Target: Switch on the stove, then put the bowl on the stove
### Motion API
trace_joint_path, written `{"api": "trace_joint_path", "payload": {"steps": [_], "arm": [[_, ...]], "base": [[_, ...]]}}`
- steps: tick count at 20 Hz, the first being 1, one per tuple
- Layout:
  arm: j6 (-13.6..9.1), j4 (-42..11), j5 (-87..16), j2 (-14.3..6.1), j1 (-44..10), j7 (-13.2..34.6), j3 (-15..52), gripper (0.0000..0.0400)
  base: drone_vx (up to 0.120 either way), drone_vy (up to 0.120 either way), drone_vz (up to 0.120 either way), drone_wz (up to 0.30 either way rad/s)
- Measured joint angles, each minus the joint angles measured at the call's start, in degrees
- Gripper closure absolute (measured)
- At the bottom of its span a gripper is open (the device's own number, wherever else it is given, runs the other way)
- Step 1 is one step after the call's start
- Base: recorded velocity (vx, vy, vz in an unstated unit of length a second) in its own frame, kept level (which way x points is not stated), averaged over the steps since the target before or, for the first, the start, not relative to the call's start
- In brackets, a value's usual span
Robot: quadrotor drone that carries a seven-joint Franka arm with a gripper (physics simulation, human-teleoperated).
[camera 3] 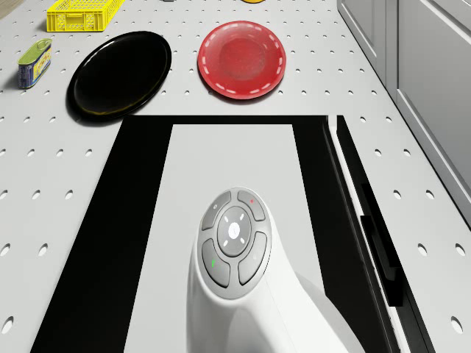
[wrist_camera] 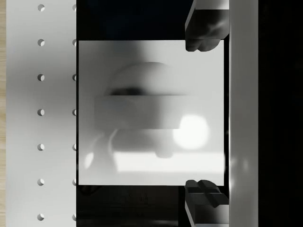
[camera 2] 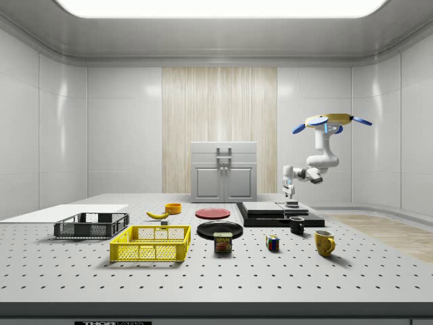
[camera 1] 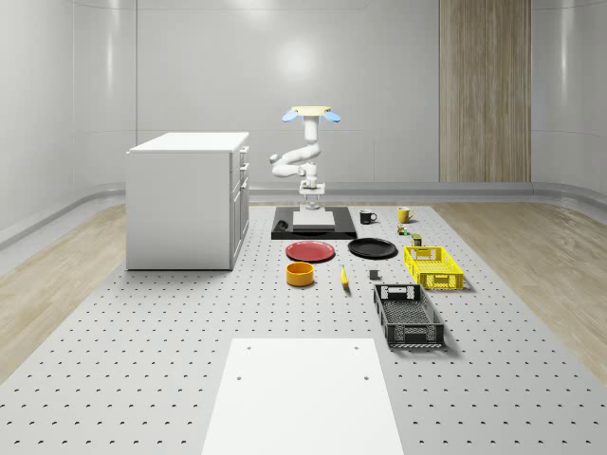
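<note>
I see the drone (camera 1: 310, 114) hovering above the flat black stove (camera 1: 281, 230), its arm folded down so the jaws (wrist_camera: 204, 116) hang spread just over the glossy white plate (wrist_camera: 142, 94). The round orange bowl (camera 1: 301, 274) sits on the perforated desk (camera 1: 142, 322), at about six o'clock from the stove, beside the red dish (camera 1: 311, 251).
</note>
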Motion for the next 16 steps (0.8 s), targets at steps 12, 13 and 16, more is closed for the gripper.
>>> {"api": "trace_joint_path", "payload": {"steps": [12,13,16], "arm": [[2.7,1.5,-2.7,-1.2,-2.6,1.9,-3.1,0.0],[3.1,1.8,-3.1,-1.3,-2.7,1.9,-3.6,0.0],[4.0,2.3,-4.0,-1.6,-3.0,1.9,-4.5,0.0]], "base": [[0.0,0.0,0.0,0.0],[0.0,0.0,0.0,0.0],[0.0,0.0,0.0,0.0]]}}
